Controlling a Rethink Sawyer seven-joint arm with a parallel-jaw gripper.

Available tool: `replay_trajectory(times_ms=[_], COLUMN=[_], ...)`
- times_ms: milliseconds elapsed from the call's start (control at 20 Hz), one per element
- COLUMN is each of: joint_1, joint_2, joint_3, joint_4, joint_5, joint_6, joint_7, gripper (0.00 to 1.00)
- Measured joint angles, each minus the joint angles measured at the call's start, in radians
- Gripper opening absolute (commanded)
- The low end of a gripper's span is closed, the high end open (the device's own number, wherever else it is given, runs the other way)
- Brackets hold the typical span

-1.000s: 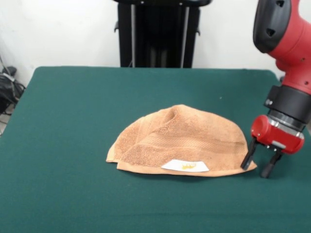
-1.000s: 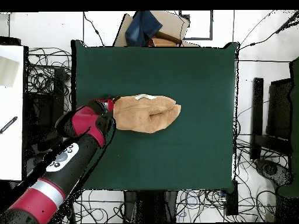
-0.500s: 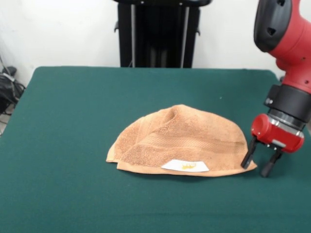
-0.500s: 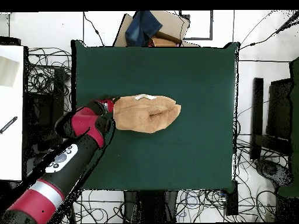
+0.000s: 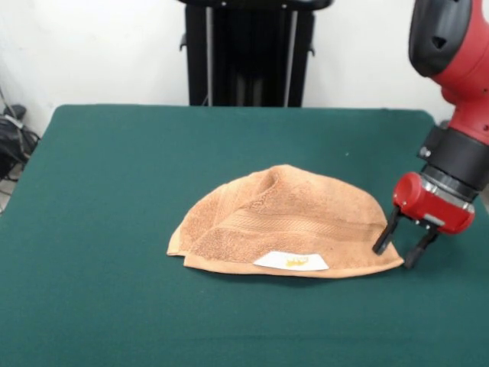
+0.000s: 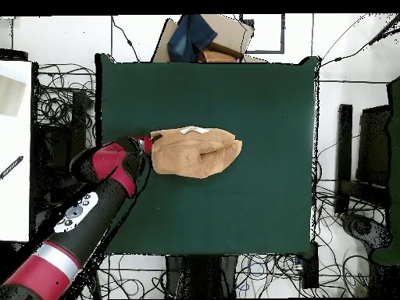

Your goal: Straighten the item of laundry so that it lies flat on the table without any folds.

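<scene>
The claw point(image 5: 396, 247) is low over the table point(image 5: 107, 183), with its two black fingers point(image 5: 382, 238) apart and nothing between them. One finger is right at the towel's end, the other just past it. The orange-tan towel point(image 5: 283, 218) lies bunched up beside the claw (its white label point(image 5: 290, 261) faces up).

The Sawyer arm point(image 5: 451, 53) wears glossy red shells with a black inset panel near its top, above a black wrist collar and a red cylindrical cap. Two slim black fingers point(image 5: 384, 235) tip the gripper point(image 5: 397, 246). Overhead, the lower arm point(image 6: 74, 223) shows a grey panel with dark buttons and a silver band.
</scene>
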Motion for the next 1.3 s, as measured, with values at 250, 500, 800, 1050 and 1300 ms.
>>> replay_trajectory(times_ms=[250,500,800,1050,1300], joint_1=[0.009,0.019,0.023,0.022,0.011], joint_2=[0.021,0.033,0.041,0.069,0.080], joint_3=[-0.032,-0.044,-0.029,-0.009,0.022], joint_4=[-0.026,-0.026,0.014,0.053,0.085], joint_5=[0.000,-0.005,-0.017,-0.014,-0.014], joint_6=[0.063,0.036,-0.171,-0.433,-0.599], joint_7=[0.000,0.000,0.002,0.024,0.031], gripper=[1.00,1.00,1.00,1.00,1.00])
